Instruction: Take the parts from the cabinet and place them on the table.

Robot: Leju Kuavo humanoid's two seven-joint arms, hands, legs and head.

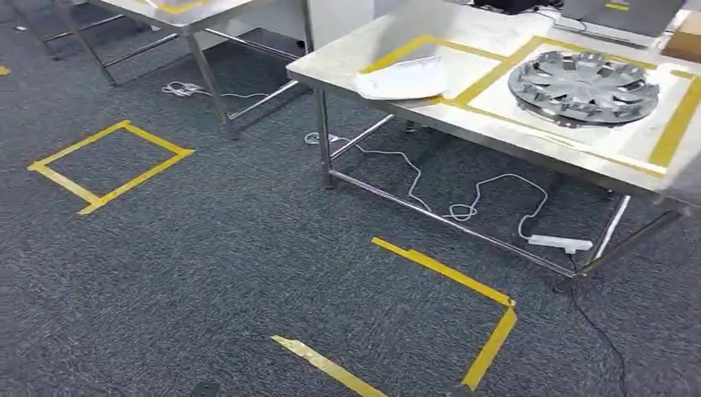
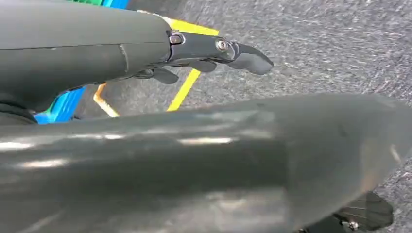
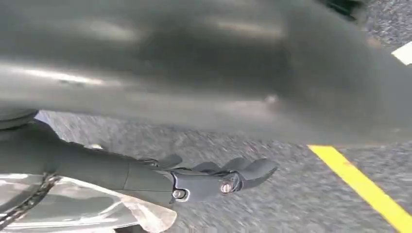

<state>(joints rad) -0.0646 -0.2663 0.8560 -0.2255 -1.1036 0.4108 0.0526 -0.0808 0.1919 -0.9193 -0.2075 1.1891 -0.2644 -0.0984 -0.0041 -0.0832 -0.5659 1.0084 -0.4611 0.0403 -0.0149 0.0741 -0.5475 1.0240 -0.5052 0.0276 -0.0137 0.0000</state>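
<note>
Two parts lie flat on the table: wheel cover, bagged part; each robot hand empty, fingers apart.

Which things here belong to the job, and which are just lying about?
Job: steel table; wheel cover and white bagged item, each in a taped box on it.
Lying about: power strip, white cable, second table.

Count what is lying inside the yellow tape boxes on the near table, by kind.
Round grey spoked part: 1
White plastic bag: 1
Total: 2
</note>
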